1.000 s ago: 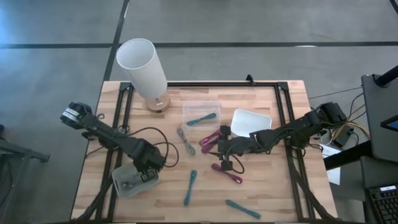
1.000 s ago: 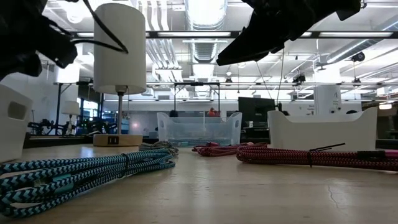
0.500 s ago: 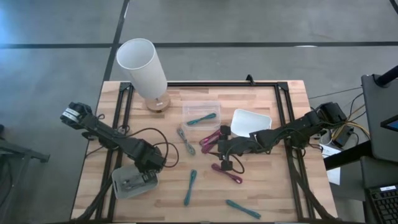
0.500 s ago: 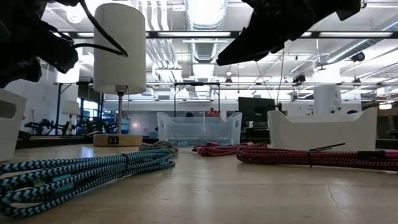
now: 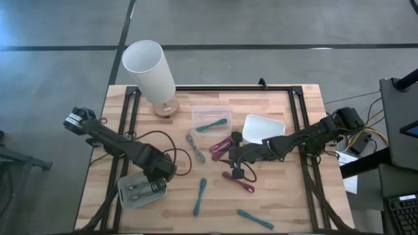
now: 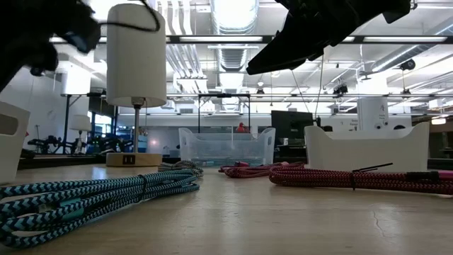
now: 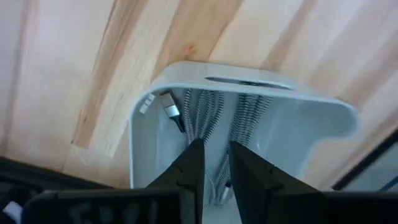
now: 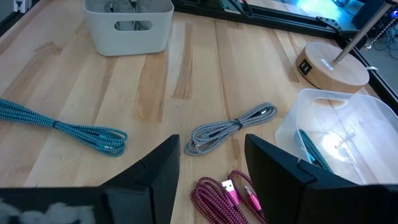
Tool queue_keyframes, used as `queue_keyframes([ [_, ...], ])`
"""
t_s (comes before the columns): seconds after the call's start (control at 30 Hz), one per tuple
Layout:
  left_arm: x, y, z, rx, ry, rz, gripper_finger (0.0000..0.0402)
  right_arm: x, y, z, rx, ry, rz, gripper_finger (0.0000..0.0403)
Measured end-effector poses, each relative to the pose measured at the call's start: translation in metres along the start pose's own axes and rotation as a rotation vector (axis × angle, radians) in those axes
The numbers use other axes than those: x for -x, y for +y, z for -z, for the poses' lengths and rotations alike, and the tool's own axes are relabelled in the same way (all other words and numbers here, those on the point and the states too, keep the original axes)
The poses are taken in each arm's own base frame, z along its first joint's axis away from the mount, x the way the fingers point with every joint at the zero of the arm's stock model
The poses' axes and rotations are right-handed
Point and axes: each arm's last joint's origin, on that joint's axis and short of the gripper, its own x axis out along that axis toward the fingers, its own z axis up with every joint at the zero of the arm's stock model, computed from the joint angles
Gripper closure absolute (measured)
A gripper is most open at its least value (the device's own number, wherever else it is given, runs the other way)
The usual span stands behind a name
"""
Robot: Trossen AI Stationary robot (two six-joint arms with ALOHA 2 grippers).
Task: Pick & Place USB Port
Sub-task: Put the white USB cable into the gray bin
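A grey bin (image 5: 130, 196) stands near the table's near-left corner, with coiled grey braided USB cables (image 7: 205, 112) lying inside it. My left gripper (image 5: 160, 173) hovers just above the bin's right end. Its fingers (image 7: 214, 146) are open by a narrow gap with nothing between them. My right gripper (image 5: 234, 156) hangs open over the table's middle. It is above a magenta cable (image 8: 224, 193) and touches nothing.
Loose cables lie on the table: a grey one (image 5: 194, 147), two magenta ones (image 5: 221, 145) (image 5: 238, 181) and two teal ones (image 5: 199, 196) (image 5: 255, 219). A clear bin (image 5: 212, 112) holds one teal cable. A white tray (image 5: 263, 127) and a lamp (image 5: 150, 72) stand farther back.
My left gripper has risen off the grey bin and drawn a little toward the far right, so more of the bin and the cables inside it shows. The right arm has kept still.
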Motion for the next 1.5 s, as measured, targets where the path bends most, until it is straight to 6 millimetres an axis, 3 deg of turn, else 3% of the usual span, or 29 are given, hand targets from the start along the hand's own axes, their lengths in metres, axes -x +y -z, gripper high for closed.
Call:
queue_keyframes([
  [0.13, 0.026, -0.007, -0.002, -0.017, -0.096, -0.019, 0.0334, 0.000, 0.000, 0.000, 0.000, 0.000, 0.000, 0.0225],
  [0.33, 0.062, -0.017, -0.011, -0.151, -0.383, -0.086, 0.0336, 0.000, 0.000, 0.000, -0.032, 0.001, 0.000, 0.0225],
  [0.57, 0.078, -0.026, -0.024, -0.362, -0.646, -0.186, 0.0330, 0.000, 0.000, 0.000, -0.069, 0.003, 0.000, 0.0225],
  [0.77, 0.065, -0.024, -0.041, -0.430, -0.714, -0.204, 0.0284, 0.000, 0.000, 0.001, -0.033, 0.006, 0.001, 0.0225],
  [1.03, 0.029, -0.011, -0.065, -0.498, -0.772, -0.213, 0.0214, 0.000, 0.000, 0.001, -0.048, 0.005, 0.001, 0.0225],
  [1.37, -0.021, 0.007, -0.083, -0.552, -0.902, -0.036, 0.0204, 0.000, 0.000, 0.000, -0.049, 0.004, 0.001, 0.0225],
  [1.5, -0.030, 0.012, -0.085, -0.544, -0.989, -0.005, 0.0204, 0.000, 0.000, 0.000, -0.050, 0.004, 0.001, 0.0225],
])
